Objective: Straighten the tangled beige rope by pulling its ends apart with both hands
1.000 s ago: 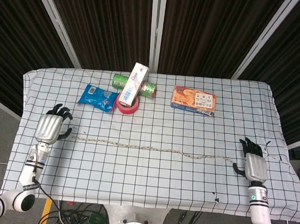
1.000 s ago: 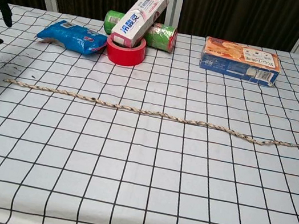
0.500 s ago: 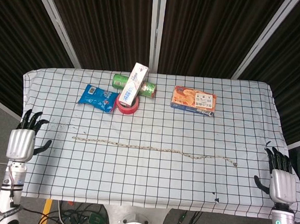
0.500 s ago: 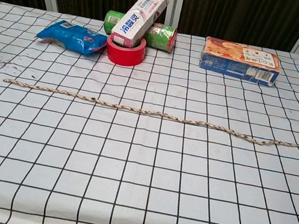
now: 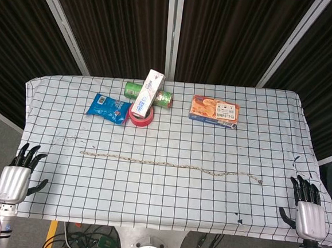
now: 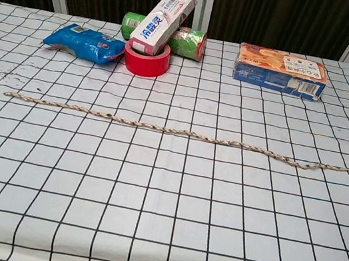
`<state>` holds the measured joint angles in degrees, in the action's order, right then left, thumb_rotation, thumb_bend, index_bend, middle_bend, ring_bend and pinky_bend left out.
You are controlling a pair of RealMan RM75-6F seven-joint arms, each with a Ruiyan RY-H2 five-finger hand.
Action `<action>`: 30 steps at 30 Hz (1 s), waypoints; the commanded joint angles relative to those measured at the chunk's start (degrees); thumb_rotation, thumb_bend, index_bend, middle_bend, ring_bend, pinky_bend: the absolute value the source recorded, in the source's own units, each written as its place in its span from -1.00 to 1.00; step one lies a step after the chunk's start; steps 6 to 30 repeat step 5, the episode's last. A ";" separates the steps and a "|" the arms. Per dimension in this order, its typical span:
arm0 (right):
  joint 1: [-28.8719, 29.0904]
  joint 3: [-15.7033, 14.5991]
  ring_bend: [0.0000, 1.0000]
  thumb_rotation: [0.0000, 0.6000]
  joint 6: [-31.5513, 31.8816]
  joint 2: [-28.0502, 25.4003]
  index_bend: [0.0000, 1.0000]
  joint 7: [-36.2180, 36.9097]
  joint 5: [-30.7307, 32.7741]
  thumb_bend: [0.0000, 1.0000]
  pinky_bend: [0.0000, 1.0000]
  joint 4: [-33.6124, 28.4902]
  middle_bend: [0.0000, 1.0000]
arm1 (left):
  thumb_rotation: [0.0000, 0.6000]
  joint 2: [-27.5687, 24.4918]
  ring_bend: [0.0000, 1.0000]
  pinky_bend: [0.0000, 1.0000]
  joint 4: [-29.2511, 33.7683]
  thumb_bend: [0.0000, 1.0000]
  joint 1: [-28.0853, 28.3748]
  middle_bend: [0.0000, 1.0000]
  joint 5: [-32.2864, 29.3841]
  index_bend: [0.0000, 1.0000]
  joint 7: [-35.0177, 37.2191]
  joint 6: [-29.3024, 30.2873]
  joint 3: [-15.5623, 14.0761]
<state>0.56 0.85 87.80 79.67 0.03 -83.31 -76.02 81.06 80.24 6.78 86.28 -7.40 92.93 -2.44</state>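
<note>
The beige rope (image 5: 171, 165) lies in a nearly straight line across the checked tablecloth, from left to right; the chest view shows the beige rope (image 6: 187, 133) the same way, running off the right edge. My left hand (image 5: 15, 174) hovers over the table's front left corner, fingers spread, holding nothing. My right hand (image 5: 307, 208) sits at the front right corner, fingers apart and empty, well clear of the rope's right end. Neither hand shows in the chest view.
At the back of the table stand a blue packet (image 5: 108, 108), a red tape roll (image 5: 141, 118) with a toothpaste box (image 5: 148, 92) leaning on it, a green can (image 5: 135, 90) behind, and an orange biscuit box (image 5: 214, 112).
Both hands have drawn back from the rope's ends toward the table's front corners, the left moving furthest, to the cloth's left edge. The rope has stayed where it lay.
</note>
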 commanded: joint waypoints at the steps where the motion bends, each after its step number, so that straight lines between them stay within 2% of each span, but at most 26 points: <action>1: 0.02 -0.18 -1.00 1.00 -0.70 0.05 -1.00 -0.59 -0.06 -0.62 -1.00 0.04 -1.00 | 1.00 -0.75 -1.00 -0.38 0.87 -0.78 0.17 -0.79 0.42 -0.49 0.10 -1.34 -0.18; 30: 0.27 -0.09 -1.00 1.00 -1.92 0.36 -1.00 -0.67 0.14 -0.60 -1.00 0.16 -1.00 | 1.00 -0.78 -1.00 -0.38 1.44 -0.80 0.23 -0.78 0.72 -0.49 -0.20 -2.08 0.24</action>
